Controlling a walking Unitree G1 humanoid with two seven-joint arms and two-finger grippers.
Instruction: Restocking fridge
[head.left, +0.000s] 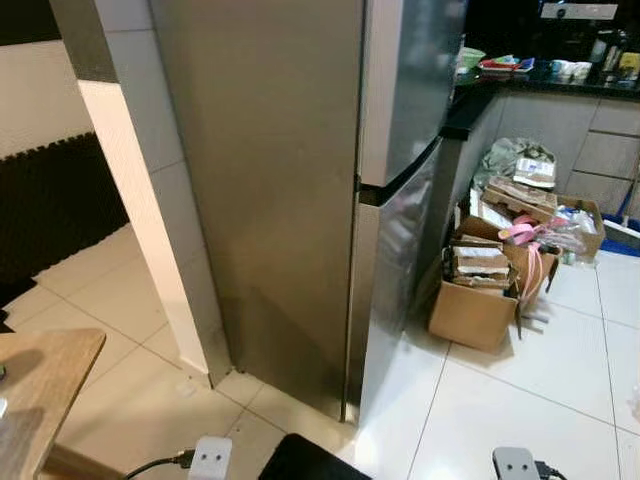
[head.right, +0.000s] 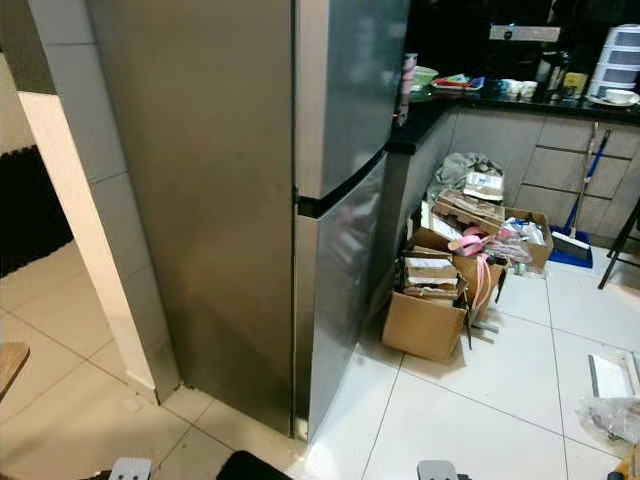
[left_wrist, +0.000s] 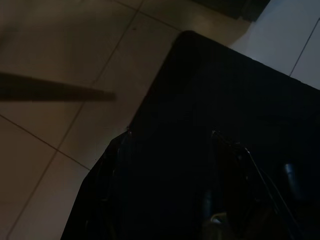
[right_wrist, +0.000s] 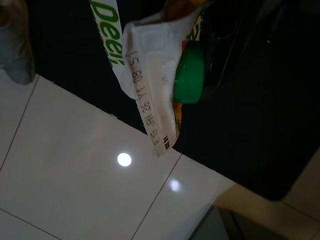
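- Kitchen, white tiled floor: steel fridge, both doors shut; cardboard boxes beside its front corner.
- Right gripper: clamped on green-capped carton, hanging low.
- Left gripper: jaws indiscernible, dark.
- Progress: nothing stocked; opening, placing remain.

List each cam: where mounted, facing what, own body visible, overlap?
Left eye: head, forward-down at closed fridge; white wrist tops at bottom edge.
Right eye: head, same fridge, cardboard boxes and kitchen counter beyond; the eyes share this scene.
Left wrist: faces tiled floor; dark body part, too dim.
Right wrist: faces floor; carton with green cap close up.
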